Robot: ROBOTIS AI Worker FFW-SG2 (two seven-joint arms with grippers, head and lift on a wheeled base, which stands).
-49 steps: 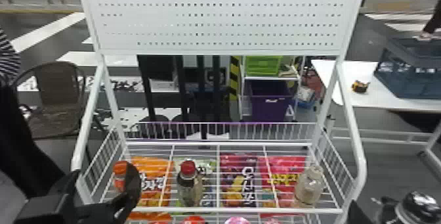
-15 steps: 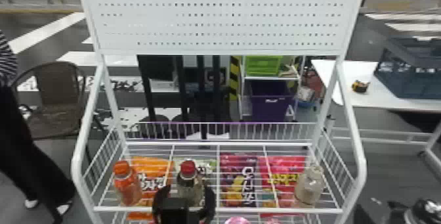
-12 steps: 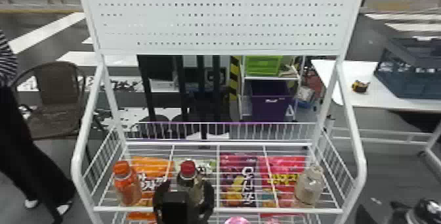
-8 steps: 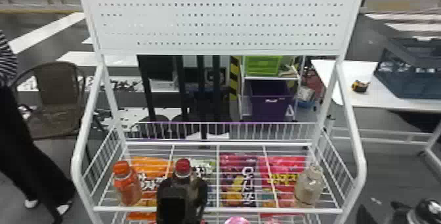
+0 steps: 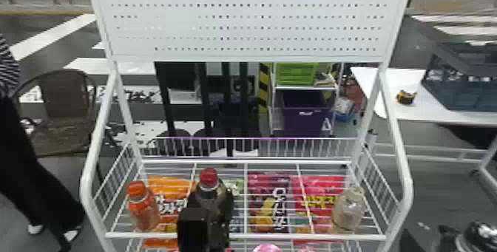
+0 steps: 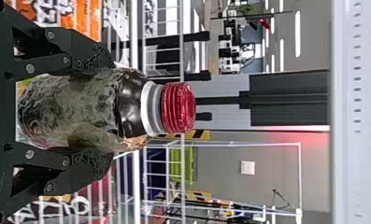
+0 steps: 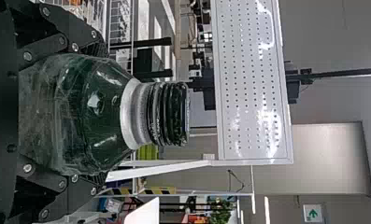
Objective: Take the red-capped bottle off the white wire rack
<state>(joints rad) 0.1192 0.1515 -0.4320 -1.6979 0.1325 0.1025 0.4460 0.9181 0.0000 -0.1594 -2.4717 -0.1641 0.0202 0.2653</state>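
In the head view my left gripper (image 5: pixel 210 199) is at the front middle of the white wire rack (image 5: pixel 244 237), around the red-capped bottle (image 5: pixel 209 178). That bottle stands upright, its lower part hidden behind the gripper and wrist. Seen from the left wrist, the left gripper (image 6: pixel 99 109) is shut on the dark, clear-sided bottle (image 6: pixel 71 109), one finger against each side below the neck. My right gripper (image 5: pixel 456 237) waits at the head view's lower right corner; in the right wrist view the right gripper (image 7: pixel 96 114) is shut on a dark green bottle (image 7: pixel 94 112) with a black cap.
An orange bottle (image 5: pixel 142 208) stands at the rack's left and a pale bottle (image 5: pixel 348 210) at its right. Bright snack bags (image 5: pixel 270 207) show beneath the wires. Side rails and a perforated board (image 5: pixel 247 22) frame the rack. A white table (image 5: pixel 436 114) is at right.
Over the last second my left gripper came down around the red-capped bottle and closed on it. The bottle has risen a little and shifted slightly left. The right arm has barely moved.
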